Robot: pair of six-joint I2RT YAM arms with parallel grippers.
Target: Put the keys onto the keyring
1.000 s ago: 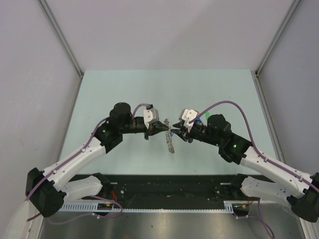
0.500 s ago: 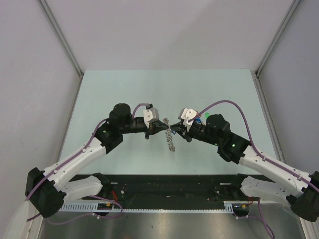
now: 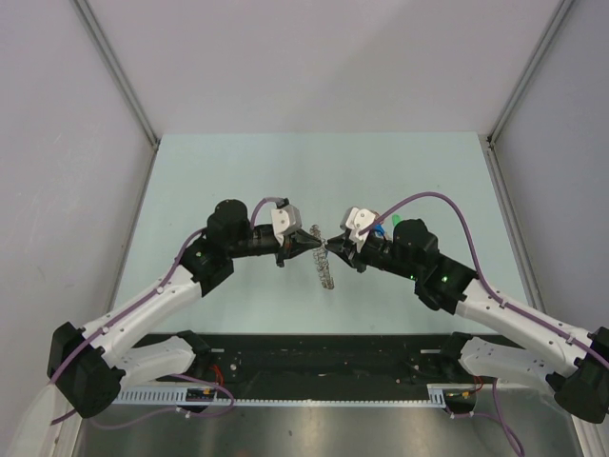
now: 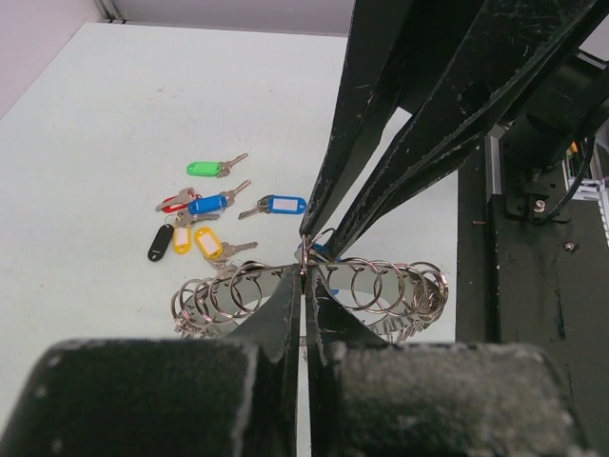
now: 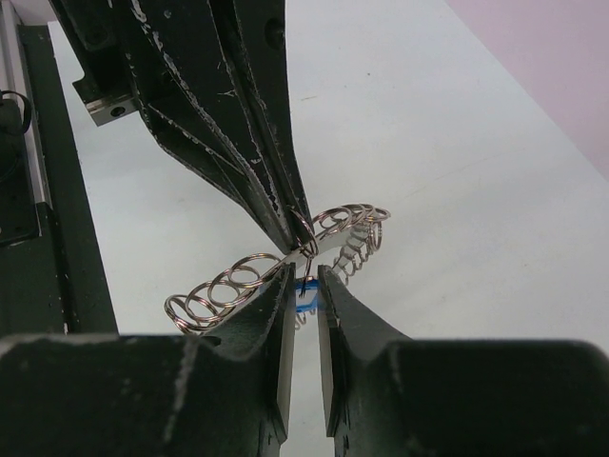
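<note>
While left hand (image 4: 304, 274) clamps keyring (image 4: 379, 286) shut, right hand (image 5: 304, 278) is slightly open around blue key (image 5: 304, 305).

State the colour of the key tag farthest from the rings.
That key tag is green; left wrist view shows it best.

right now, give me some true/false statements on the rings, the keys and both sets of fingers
The left fingers are shut on the row of silver wire rings. True.
The right fingers hold a green-tagged key. False: a small key with a blue plastic tag sits between them.
Loose keys with coloured plastic tags lie on the pale green table. True.
The left and right fingers are far apart. False: their tips nearly touch.
</note>
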